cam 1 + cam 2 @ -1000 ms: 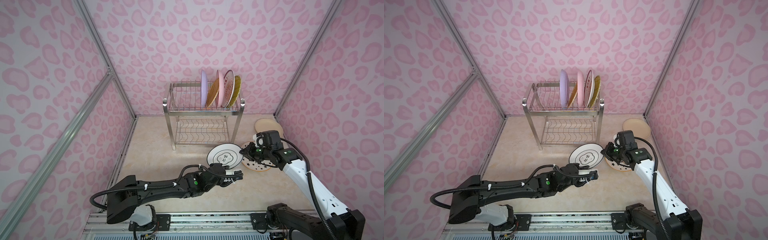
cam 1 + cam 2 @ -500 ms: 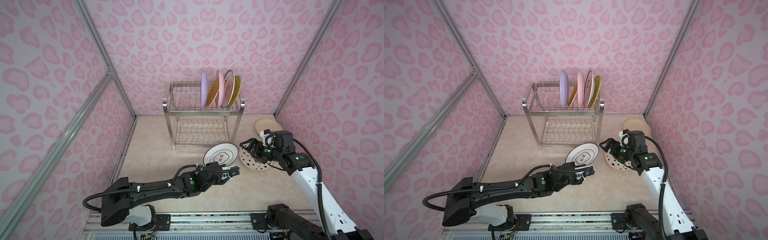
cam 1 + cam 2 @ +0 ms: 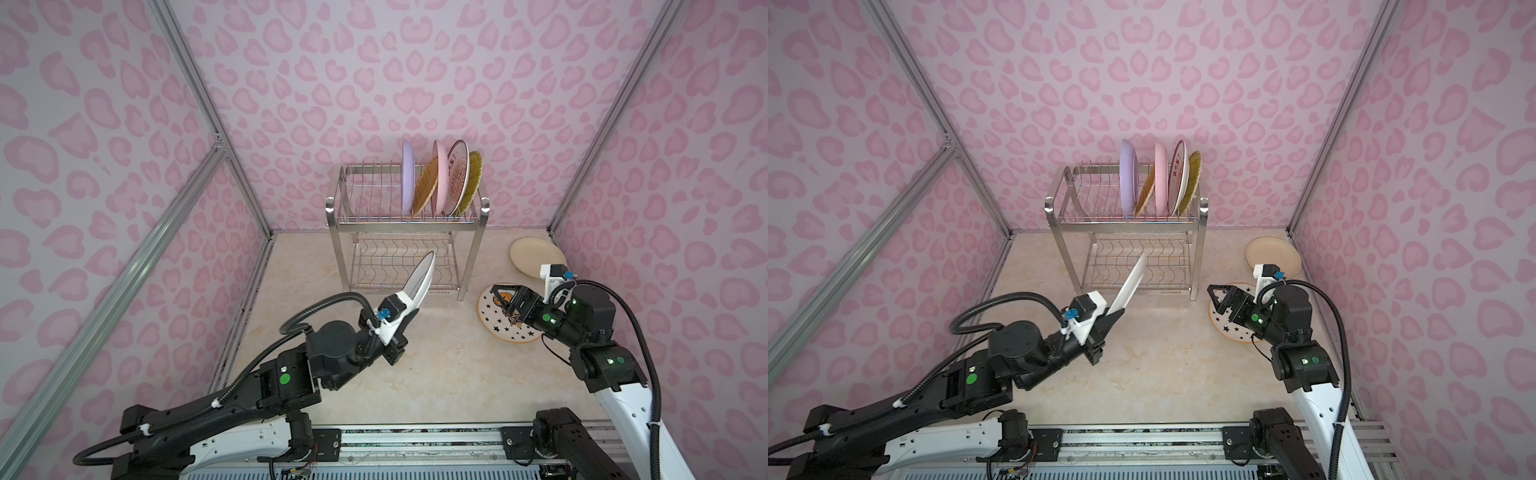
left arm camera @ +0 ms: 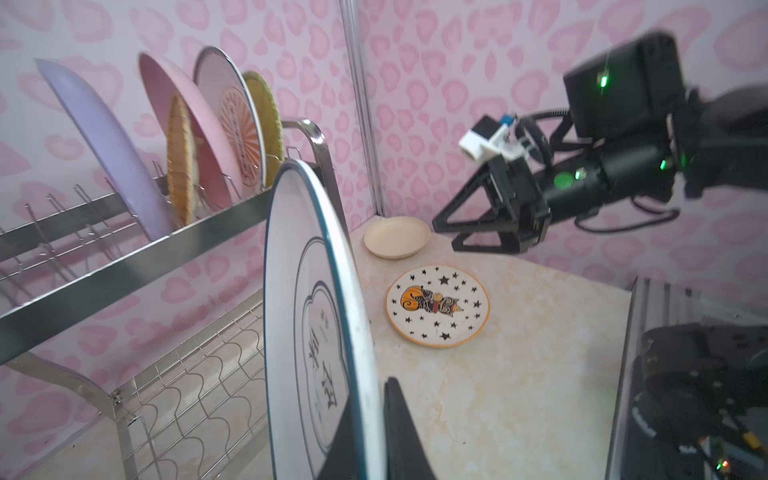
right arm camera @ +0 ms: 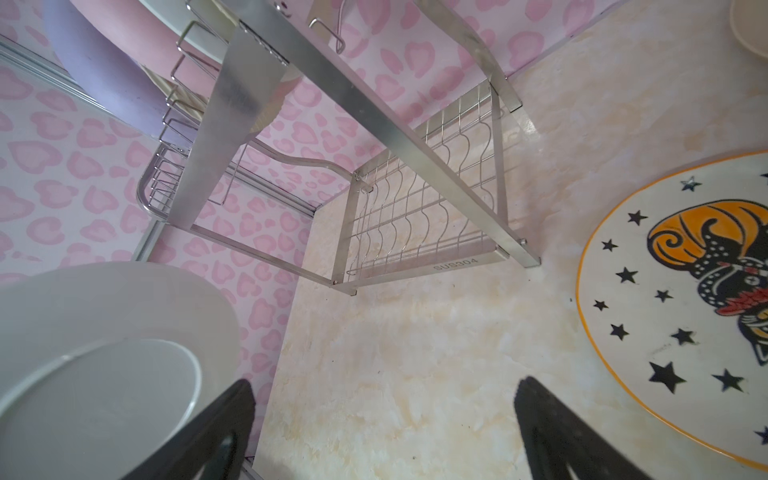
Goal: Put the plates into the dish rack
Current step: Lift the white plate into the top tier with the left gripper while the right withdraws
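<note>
1. The left claw (image 3: 409, 311) is clamped tight on the bottom rim of the ring-emblem plate (image 3: 422, 278). The plate stands on edge, sticking up and forward out of the claw and leaning a bit to the right.
2. The dish rack (image 3: 365, 223) is straight ahead of that claw. The plate hangs in front of it and, as far as I can tell, isn't touching it.
3. Here's the bit that matters: the free prongs (image 3: 370, 199) are above the claw, beyond it and slightly to its left. The right half of that tier is full: lilac plate (image 3: 408, 178), woven orange plate (image 3: 426, 189), pink plate (image 3: 438, 166), orange-radial plate (image 3: 457, 178), yellow striped plate (image 3: 474, 174).
4. The held plate's edge already runs roughly the way the slots do. My guess is lift, take out the lean, then drop it in beside the lilac one.
5. The left arm (image 3: 291, 374) lies low and stretched out, wrist cocked up toward the rack. It's the nearer arm to those slots.
6. The right claw (image 3: 498, 300) has its jaws wide apart and holds nothing. It hovers over the star-patterned plate (image 4: 438, 305), which lies flat right under it. The cream plate (image 3: 532, 255) lies flat behind it, toward the corner.
</note>
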Available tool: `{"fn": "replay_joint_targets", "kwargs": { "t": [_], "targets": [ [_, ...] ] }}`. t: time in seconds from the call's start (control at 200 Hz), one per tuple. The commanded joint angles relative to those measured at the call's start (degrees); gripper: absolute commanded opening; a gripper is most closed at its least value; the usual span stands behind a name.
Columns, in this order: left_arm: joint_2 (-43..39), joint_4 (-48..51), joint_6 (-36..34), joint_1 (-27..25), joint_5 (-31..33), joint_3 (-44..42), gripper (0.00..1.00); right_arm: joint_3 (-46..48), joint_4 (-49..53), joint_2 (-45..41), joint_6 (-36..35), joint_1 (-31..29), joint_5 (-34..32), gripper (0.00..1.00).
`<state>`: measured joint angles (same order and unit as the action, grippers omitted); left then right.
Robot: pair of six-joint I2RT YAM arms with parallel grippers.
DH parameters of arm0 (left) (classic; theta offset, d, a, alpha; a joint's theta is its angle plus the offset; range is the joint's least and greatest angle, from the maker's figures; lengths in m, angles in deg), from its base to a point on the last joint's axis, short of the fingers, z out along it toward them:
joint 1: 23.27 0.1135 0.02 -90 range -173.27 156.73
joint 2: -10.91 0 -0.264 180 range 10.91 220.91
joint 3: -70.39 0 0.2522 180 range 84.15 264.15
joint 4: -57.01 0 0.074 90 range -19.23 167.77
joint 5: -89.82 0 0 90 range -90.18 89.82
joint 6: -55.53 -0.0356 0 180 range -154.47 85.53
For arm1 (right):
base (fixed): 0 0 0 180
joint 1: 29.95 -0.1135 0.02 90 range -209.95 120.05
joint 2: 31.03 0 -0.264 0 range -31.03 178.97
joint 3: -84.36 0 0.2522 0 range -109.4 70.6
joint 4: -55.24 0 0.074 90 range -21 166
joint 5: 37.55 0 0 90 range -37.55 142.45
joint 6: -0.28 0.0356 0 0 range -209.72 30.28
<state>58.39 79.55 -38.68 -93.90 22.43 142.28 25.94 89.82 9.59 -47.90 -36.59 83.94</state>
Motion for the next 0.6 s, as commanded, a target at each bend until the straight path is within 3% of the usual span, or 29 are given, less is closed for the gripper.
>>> {"fn": "replay_joint_targets", "kwargs": {
  "t": [0.0, 0.165, 0.25, 0.41, 0.595],
  "targets": [
    [-3.32, 0.72, 5.75, -0.02, 5.07, 4.15, 0.04, 4.02, -10.73, -1.31, 3.24, -0.02, -0.57, 0.97],
    [-2.55, 3.47, 6.32, 1.57, 8.69, 14.22, 0.04, 7.33, -14.06, 0.41, 4.22, -0.58, 2.33, 0.98],
    [-0.05, 5.54, 8.32, 5.86, 5.44, 20.46, 0.04, 8.41, -14.63, 0.51, 4.31, -0.96, 2.83, 0.97],
    [7.93, 10.41, 17.25, 22.82, -13.05, 31.86, 0.04, 9.71, -15.37, -0.27, 4.39, -1.91, 2.81, 0.98],
    [18.9, 7.92, 25.42, 40.02, -32.94, 41.18, 0.04, 10.97, -15.06, -1.31, 4.06, -3.05, 3.04, 0.97]
  ]
}}
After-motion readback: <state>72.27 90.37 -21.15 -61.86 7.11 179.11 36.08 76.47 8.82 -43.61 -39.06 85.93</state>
